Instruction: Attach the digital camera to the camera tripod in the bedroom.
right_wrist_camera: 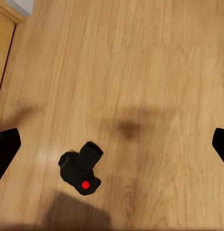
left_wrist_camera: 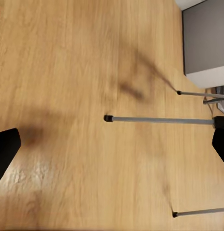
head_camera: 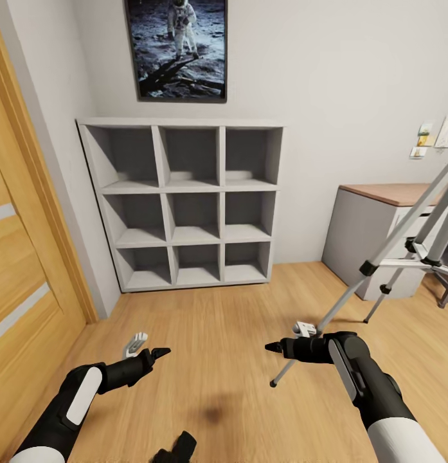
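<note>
both grippers hang empty above the light wood plank floor [head_camera: 217,321], the left gripper [head_camera: 153,354] at lower left of the head view, the right gripper [head_camera: 275,348] right of centre, fingers spread apart in each wrist view. the digital camera [right_wrist_camera: 81,168] lies on the floor, red button showing. the camera tripod [head_camera: 403,244] stands at the right edge, beside the wood-topped desk [head_camera: 378,225].

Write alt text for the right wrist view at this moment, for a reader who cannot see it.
The digital camera, small and black with a red button, lies on the light wood floor, untouched. The right gripper's two dark fingertips sit spread wide at the frame's edges, nothing between them.
</note>
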`<state>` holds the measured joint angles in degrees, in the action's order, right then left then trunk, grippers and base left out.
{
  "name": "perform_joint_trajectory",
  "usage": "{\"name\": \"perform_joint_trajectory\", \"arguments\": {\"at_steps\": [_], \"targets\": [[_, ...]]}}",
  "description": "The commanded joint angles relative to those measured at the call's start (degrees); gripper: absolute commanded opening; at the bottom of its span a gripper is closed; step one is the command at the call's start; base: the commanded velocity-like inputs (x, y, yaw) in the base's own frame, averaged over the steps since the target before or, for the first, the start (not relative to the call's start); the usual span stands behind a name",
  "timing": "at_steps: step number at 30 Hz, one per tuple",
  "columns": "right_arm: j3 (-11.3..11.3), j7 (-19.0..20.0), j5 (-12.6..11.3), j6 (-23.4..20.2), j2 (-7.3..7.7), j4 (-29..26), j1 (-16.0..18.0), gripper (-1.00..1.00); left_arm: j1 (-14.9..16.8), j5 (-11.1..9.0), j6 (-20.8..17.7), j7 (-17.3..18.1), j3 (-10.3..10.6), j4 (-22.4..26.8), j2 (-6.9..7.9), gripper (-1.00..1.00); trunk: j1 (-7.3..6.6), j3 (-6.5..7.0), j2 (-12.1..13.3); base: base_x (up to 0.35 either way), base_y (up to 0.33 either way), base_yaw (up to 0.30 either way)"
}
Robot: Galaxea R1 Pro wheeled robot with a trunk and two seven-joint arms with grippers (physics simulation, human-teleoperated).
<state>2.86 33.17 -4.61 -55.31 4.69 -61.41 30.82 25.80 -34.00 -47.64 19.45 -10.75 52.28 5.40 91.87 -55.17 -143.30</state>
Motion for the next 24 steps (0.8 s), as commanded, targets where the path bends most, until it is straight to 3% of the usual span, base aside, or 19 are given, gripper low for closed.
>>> {"name": "perform_joint_trajectory", "arguments": {"at_steps": [1,24], "targets": [[0.1,-0.2,-0.5,-0.4,-0.01,0.0,0.0,1.00,0.0,0.1,-0.3,0.2,-0.1,0.0,-0.02,1.00,0.01,-0.29,0.0,0.000,0.000,0.000],[0.1,-0.2,-0.5,-0.4,-0.01,0.0,0.1,1.00,0.0,0.1,-0.4,0.2,-0.1,0.1,0.14,1.00,0.60,-5.38,-0.4,0.000,0.000,0.000]]}}
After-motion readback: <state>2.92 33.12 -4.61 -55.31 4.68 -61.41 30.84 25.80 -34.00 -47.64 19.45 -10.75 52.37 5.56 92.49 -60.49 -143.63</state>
